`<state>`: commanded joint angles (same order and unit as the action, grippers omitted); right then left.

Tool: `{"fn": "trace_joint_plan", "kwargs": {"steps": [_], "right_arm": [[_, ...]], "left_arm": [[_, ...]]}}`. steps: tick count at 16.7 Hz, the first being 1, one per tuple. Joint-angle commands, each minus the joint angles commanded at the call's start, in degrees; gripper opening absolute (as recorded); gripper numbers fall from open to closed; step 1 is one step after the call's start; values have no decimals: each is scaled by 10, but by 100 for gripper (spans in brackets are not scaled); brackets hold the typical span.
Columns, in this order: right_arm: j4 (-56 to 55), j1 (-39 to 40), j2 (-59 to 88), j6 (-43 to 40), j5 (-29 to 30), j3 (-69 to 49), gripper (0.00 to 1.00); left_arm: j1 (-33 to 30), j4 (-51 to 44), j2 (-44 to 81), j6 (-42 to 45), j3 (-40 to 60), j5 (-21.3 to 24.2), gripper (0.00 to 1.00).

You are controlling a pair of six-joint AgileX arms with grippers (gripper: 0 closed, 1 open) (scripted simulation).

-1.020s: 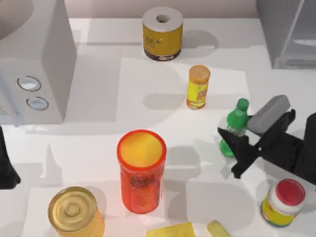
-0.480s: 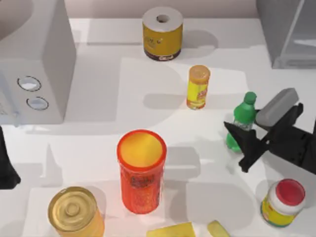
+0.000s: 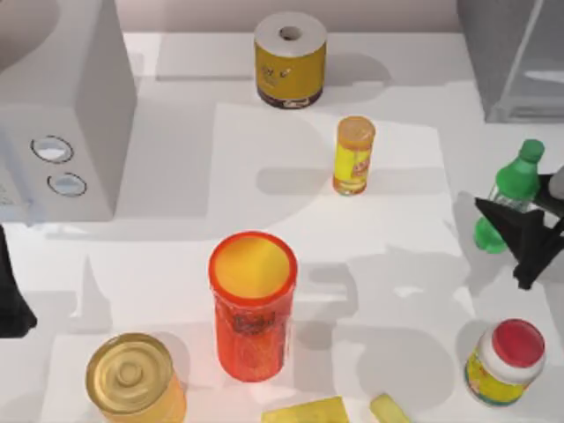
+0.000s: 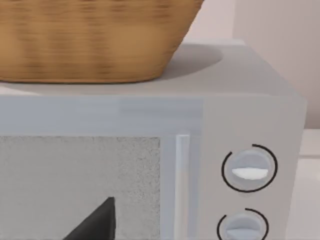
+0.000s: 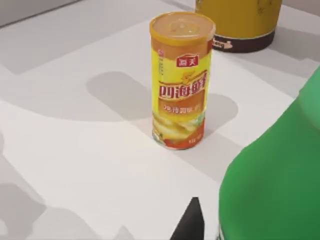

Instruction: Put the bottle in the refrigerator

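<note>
"四海鲜" on yellow cylinder (image 5: 181, 80)

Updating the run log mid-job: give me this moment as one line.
right pincer: shut on bottle, lifted, right side of table | refrigerator: far right corner, bottle not yet inside | left arm: parked at left edge

a rendered kitchen tabletop: white microwave (image 3: 62, 132) at nine o'clock, grey refrigerator (image 3: 515, 57) at one o'clock, food cans (image 3: 251, 304) between.

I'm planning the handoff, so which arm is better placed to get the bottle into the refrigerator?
Right. The right gripper already holds the bottle just below the refrigerator; the left gripper sits at the table's far left.
</note>
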<state>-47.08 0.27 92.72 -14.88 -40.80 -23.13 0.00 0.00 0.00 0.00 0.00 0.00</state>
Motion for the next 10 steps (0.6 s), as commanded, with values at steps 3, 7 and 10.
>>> {"fn": "trace_joint_plan", "kwargs": {"steps": [3,7,10], "right_arm": [[39,-38,-26,-20,-38,2,1],[45,-43,-30,-23,-43,2,1],[50,-40,-34,-20,-37,3,1]], "left_arm": [[0,0,0,0,0,0,100],[0,0,0,0,0,0,100],[0,0,0,0,0,0,100]]}}
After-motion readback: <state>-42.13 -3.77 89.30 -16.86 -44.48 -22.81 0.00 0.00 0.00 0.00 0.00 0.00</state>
